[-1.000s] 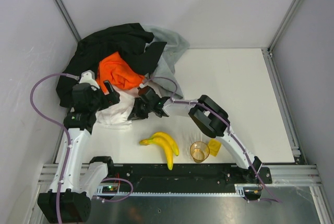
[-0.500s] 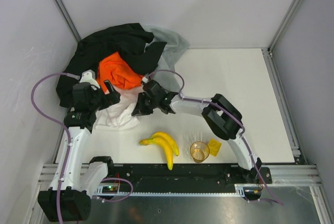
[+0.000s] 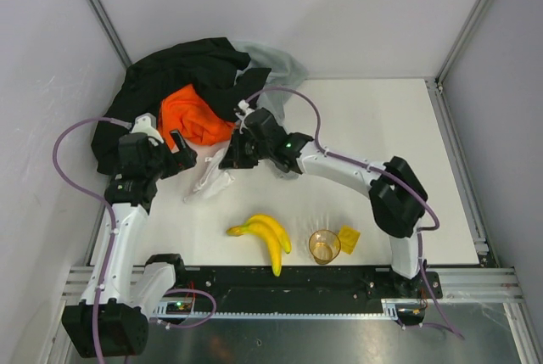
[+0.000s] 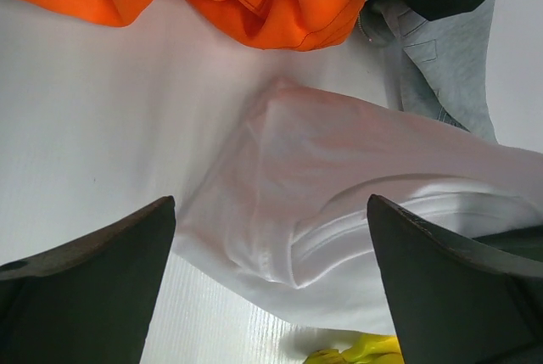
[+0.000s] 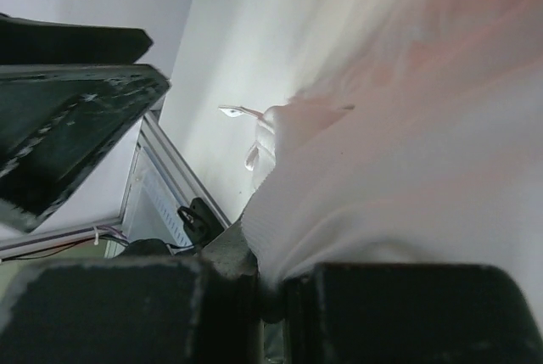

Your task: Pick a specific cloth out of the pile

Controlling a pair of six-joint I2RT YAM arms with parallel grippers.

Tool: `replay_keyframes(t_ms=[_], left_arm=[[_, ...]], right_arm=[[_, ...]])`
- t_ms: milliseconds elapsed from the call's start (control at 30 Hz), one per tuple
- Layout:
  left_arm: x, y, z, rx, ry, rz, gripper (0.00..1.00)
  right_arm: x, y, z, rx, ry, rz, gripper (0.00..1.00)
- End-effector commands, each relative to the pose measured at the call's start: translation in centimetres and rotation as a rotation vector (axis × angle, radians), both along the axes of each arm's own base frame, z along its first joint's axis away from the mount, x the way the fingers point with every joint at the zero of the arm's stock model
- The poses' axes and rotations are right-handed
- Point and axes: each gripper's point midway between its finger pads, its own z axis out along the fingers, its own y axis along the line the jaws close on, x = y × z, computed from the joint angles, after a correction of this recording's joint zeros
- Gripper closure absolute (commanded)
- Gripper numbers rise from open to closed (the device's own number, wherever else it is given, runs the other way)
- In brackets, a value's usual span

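1. Seen from above, the heap of fabrics lies at 11 o'clock on the white table point(image 3: 382, 143). It is made up of a large black garment point(image 3: 182, 67), a light grey cloth point(image 3: 280, 65) and a bright orange cloth point(image 3: 188, 116).
2. The small thin white cloth point(image 3: 209, 182) is at the heap's 5 o'clock edge. It is drawn into a narrow strip that slants toward 7 o'clock.
3. The right gripper point(image 3: 231, 159) holds the strip's upper end. Its wrist view shows the fingers pinched together with white fabric trapped between them.
4. The left gripper point(image 3: 182, 154) sits at 9 o'clock of the strip. Its fingers are spread wide and hold nothing, and the white cloth lies ahead of them.
5. A bunch of yellow bananas point(image 3: 265, 235) lies at 6 o'clock, apart from the cloth.
6. Progress, as a judgement: the right cloth is picked and gripped, and it looks mostly free of the heap. Whether its lower end touches the table cannot be told. Carrying it clear of the heap is what remains.
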Motion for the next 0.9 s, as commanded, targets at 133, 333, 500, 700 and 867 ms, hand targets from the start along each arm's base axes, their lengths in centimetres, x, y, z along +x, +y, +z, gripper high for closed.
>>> replay_keyframes(t_ms=[133, 333, 500, 700, 867], left_arm=[[0.4, -0.2, 0.5, -0.021, -0.024, -0.015, 0.00], [0.5, -0.3, 0.4, -0.026, -0.020, -0.021, 0.00], [0.6, -0.4, 0.3, -0.031, -0.017, -0.027, 0.00], [0.6, -0.5, 0.2, -0.036, -0.014, -0.033, 0.00], [0.6, -0.6, 0.2, -0.038, -0.012, -0.039, 0.00]], right_arm=[[0.7, -4.5, 8.9, 0.078, -0.163, -0.053, 1.00], [1.6, -9.2, 12.6, 0.099, -0.234, -0.133, 1.00], [2.8, -14.6, 15.5, 0.086, -0.301, -0.230, 1.00], [3.5, -21.5, 19.3, 0.087, -0.398, -0.365, 1.00], [3.8, -26.8, 20.8, 0.075, -0.441, -0.464, 1.00]])
